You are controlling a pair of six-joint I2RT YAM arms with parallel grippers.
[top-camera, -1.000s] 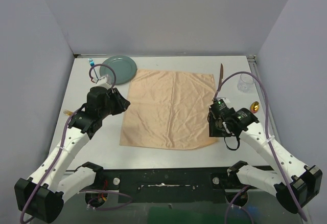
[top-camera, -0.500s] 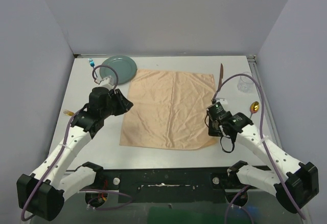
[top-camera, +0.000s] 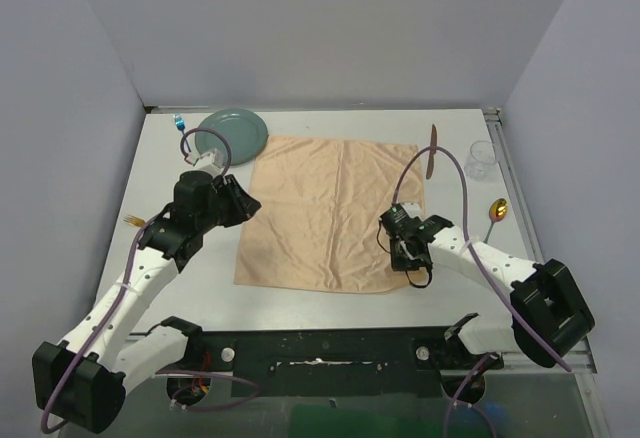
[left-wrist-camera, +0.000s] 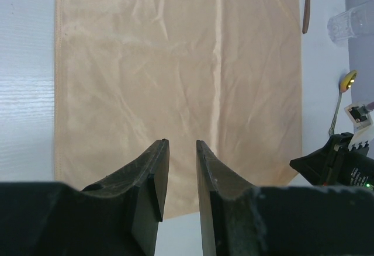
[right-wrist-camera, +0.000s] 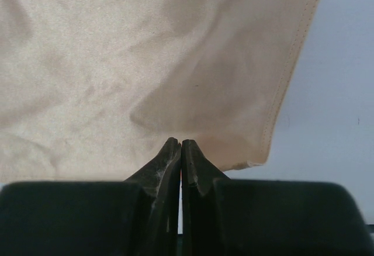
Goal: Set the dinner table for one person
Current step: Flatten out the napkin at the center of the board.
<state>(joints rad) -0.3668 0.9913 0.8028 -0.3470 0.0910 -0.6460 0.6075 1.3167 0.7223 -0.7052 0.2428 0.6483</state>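
Note:
The dinner table is a white top carrying a peach-orange cloth at its middle. My right gripper sits at the cloth's near right corner. In the right wrist view its jaws are pressed together on the cloth, which bulges up just ahead of the tips. My left gripper hovers at the cloth's left edge. The left wrist view shows it open and empty above the cloth.
A green plate lies at the far left with a small blue item beside it. A fork lies left of my left arm. Knife, clear glass and gold spoon lie to the cloth's right.
My right gripper has come down and a little left onto the cloth's near right corner and shut there. The left arm has barely moved.

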